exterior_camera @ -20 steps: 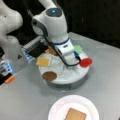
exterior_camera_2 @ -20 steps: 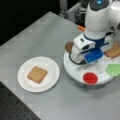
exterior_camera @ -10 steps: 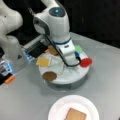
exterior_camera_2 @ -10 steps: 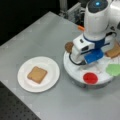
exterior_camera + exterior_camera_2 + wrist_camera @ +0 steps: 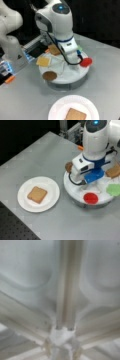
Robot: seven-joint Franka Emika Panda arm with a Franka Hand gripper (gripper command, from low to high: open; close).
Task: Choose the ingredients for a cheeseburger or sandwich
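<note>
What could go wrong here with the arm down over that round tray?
The hand can be seen in both front views, low over the white divided tray, so it could strike a divider. The patty and red piece sit at the tray's rim and could get knocked off.

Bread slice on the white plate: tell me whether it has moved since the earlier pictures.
No. In a front view the bread slice lies at the same spot on the white plate, left of the round tray, as before.

bread slice (image 5: pixel 37 194) on plate (image 5: pixel 51 192), tray (image 5: pixel 75 192) right
</note>
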